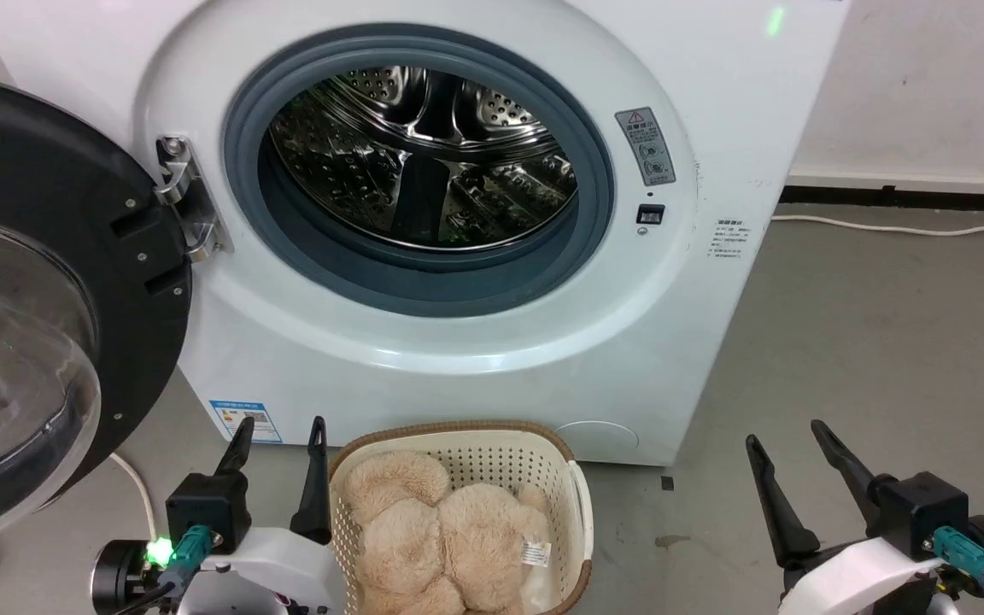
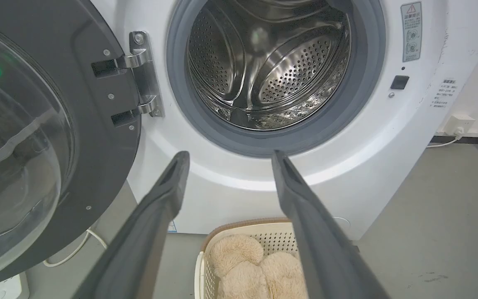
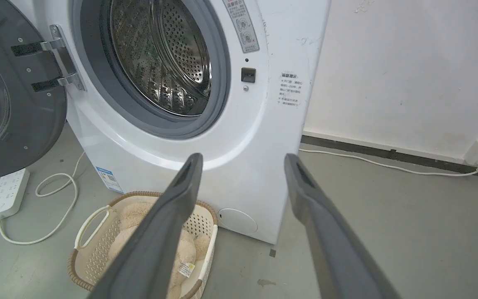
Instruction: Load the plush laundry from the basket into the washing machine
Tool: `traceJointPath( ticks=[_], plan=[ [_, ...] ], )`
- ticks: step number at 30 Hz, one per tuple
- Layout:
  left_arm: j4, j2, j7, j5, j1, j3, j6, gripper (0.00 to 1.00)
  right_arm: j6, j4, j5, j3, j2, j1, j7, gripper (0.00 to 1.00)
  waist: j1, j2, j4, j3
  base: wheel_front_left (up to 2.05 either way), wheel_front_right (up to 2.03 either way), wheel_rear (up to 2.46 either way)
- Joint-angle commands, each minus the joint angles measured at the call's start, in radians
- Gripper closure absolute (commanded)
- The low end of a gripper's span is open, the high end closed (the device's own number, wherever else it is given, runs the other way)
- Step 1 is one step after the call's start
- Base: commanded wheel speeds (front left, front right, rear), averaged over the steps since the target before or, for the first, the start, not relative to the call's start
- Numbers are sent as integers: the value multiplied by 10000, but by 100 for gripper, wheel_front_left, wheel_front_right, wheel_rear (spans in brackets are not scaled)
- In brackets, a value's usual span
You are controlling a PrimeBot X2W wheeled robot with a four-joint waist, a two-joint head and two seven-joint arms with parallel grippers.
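Both sets of jaws stood wide open and empty: left jaws just beside the basket (image 1: 492, 465), right jaws well apart, over the floor. The plush laundry (image 1: 441, 538) lay heaped in that basket, below the washing machine's (image 1: 458, 376) open port. It looked light, soft and squashy; I'd pinch deep into a top lobe

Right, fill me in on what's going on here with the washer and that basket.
A two-armed robot faces the washing machine, whose door is swung wide open to the left; the drum looks empty. The plush laundry lies in the basket on the floor before the machine. The left gripper is open beside the basket's left rim, the right gripper open off to the right. Neither holds anything; nothing is loaded yet.
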Motion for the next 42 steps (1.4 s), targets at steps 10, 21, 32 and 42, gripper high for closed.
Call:
traceJointPath(
  ticks=[10,21,32,42],
  plan=[
    [741,0,-343,-371,-502,-300,-102,0,-2,12,446,-51,-1,101,-337,0,0,-1,-157,420,0,0,0],
    [2090,2,-477,-820,-1383,-604,-214,0,-3,-63,811,-102,-1,-1,-566,0,0,-1,-444,1167,0,0,0],
    [3674,199,-163,-1170,-2567,-854,-272,0,-4,-263,1268,-136,-1,-181,-796,0,0,-1,-793,2229,0,0,0],
    [5132,373,588,-1550,-3758,-1068,-173,0,-5,-437,1684,-255,-1,-336,-1004,0,0,-1,-999,3416,0,0,0]
  ],
)
